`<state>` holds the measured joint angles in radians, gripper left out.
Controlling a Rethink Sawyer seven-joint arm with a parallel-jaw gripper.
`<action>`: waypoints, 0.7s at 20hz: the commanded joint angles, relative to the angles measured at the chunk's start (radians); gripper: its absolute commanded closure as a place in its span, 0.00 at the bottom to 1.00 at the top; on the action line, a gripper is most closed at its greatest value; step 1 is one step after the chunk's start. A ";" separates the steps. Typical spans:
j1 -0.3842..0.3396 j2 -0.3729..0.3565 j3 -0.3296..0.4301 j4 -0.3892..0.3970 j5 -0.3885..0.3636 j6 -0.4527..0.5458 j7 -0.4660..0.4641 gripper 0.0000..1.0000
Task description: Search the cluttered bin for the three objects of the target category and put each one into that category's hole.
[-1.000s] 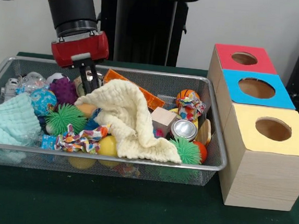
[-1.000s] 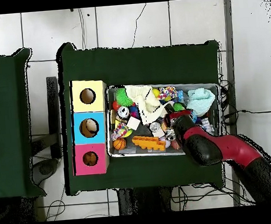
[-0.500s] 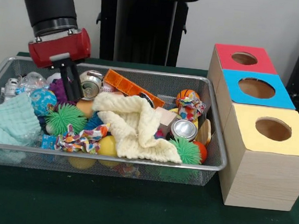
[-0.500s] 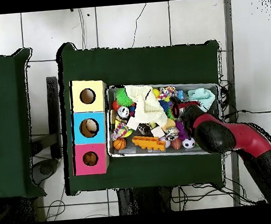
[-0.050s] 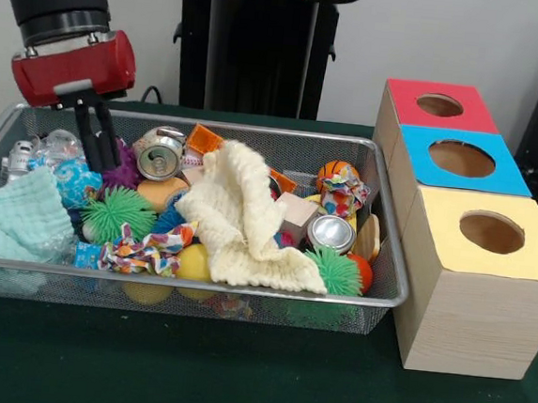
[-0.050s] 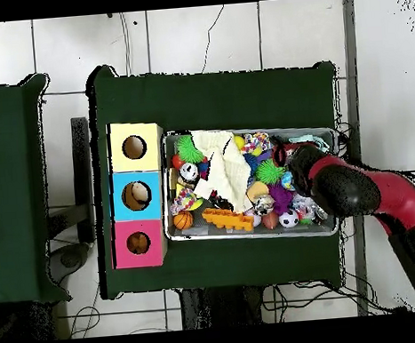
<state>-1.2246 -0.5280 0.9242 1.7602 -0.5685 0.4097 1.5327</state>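
Observation:
My gripper [image 5: 102, 164] hangs over the left end of the wire bin [image 5: 195, 289], its two black fingers slightly apart and holding nothing. The tips sit between a blue patterned ball [image 5: 77, 183] and a purple spiky ball [image 5: 123, 176]. Just to the right lies a silver can [image 5: 160, 159] on its side; a second can [image 5: 330, 233] lies further right. A cream cloth [image 5: 244, 218] is heaped in the bin's middle. Red [image 5: 439, 105], blue [image 5: 461, 159] and yellow [image 5: 491, 232] topped boxes with round holes stand right of the bin. In the overhead view the arm [image 6: 346, 190] covers the gripper.
The bin also holds a mint cloth [image 5: 17, 222], green spiky balls [image 5: 119, 212], a knotted rope toy [image 5: 142, 252], an orange track piece [image 5: 204, 139], a wooden block [image 5: 293, 213] and a small basketball [image 5: 336, 172]. A black stand [image 5: 254, 49] rises behind the bin.
My gripper let go of the cream cloth and moved left in the front view and slightly up. The cloth dropped back into a heap, partly covering the orange piece.

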 commanded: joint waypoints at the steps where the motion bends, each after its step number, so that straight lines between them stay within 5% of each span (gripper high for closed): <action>1: 0.039 -0.036 0.015 -0.068 0.027 0.101 -0.060 1.00; 8: 0.173 -0.058 -0.080 0.058 0.037 -0.086 0.187 1.00; 14: 0.260 0.036 -0.168 0.081 0.042 -0.239 0.244 1.00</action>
<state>-1.0271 -0.5563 0.8658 1.7763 -0.5316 0.2802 1.5327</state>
